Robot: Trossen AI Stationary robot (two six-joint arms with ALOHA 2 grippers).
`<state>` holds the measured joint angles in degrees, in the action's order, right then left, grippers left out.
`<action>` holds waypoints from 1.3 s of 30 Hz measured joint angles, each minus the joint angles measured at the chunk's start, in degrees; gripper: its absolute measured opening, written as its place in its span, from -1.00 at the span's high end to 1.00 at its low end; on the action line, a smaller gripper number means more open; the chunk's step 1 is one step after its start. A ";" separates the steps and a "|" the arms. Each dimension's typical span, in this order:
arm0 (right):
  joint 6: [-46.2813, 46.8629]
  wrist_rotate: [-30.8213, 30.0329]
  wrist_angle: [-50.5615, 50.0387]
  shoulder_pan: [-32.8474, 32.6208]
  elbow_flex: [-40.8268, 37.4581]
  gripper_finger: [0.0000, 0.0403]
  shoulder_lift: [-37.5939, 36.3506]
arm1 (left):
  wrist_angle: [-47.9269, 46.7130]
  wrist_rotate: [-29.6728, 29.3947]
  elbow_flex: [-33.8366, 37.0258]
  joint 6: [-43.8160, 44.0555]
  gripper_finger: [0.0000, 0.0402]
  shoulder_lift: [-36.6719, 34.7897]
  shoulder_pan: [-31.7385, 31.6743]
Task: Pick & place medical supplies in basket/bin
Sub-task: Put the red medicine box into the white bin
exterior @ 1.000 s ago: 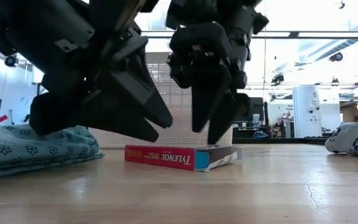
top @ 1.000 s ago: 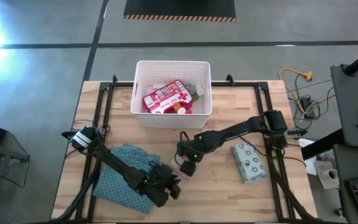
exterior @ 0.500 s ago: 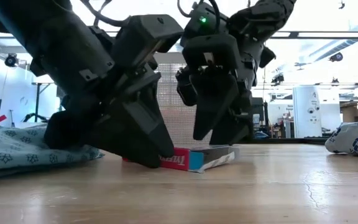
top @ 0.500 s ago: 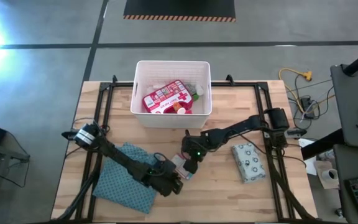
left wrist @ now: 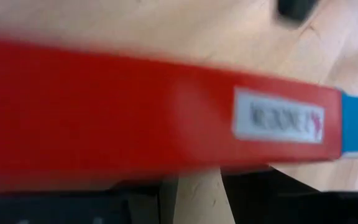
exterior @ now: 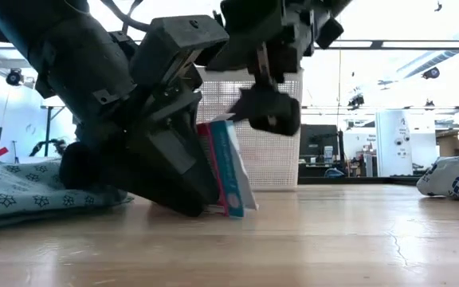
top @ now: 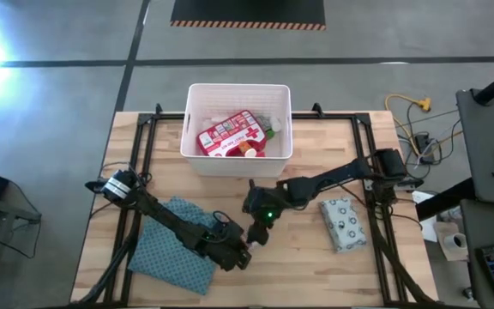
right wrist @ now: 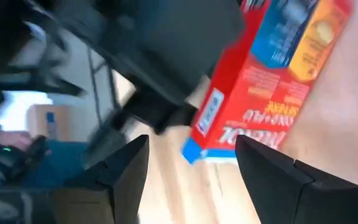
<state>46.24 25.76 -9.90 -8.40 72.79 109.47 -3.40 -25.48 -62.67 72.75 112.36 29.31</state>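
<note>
Holding the first aid case (top: 229, 134), the bin (top: 197, 151) sat apart; both grippers flanked the upended box (exterior: 228, 169), right gripper (right wrist: 191, 163) spread, left gripper (top: 240, 254) grip unclear.

Backlit low view, blurred wrist views, floor glare

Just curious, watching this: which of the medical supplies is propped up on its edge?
The small red-blue-white box, tipped against the left gripper; the pale dotted soft pack lies flat.

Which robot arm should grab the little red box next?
Probably the right. The right gripper hangs open just above the tipped-up red box, while the left gripper only props it from the side.
</note>
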 joint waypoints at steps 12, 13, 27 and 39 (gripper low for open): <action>-1.65 -7.77 -10.31 -2.23 4.88 -0.15 1.34 | 0.31 -1.64 0.04 -0.88 0.49 0.13 0.03; -1.48 -7.77 -10.20 -2.14 4.95 -0.15 1.22 | 0.31 -1.69 0.04 -0.89 0.49 0.13 0.22; 0.15 -16.42 -11.14 -2.91 5.34 -0.15 1.40 | -0.26 -6.63 0.15 -0.75 0.49 0.20 3.10; 0.06 -19.41 -11.16 -3.78 5.41 -0.15 1.40 | -0.05 -8.90 0.20 -0.63 0.49 0.07 3.48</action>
<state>46.30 6.35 -21.06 -12.18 78.19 110.87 -3.45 -34.38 -62.48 72.12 112.42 32.80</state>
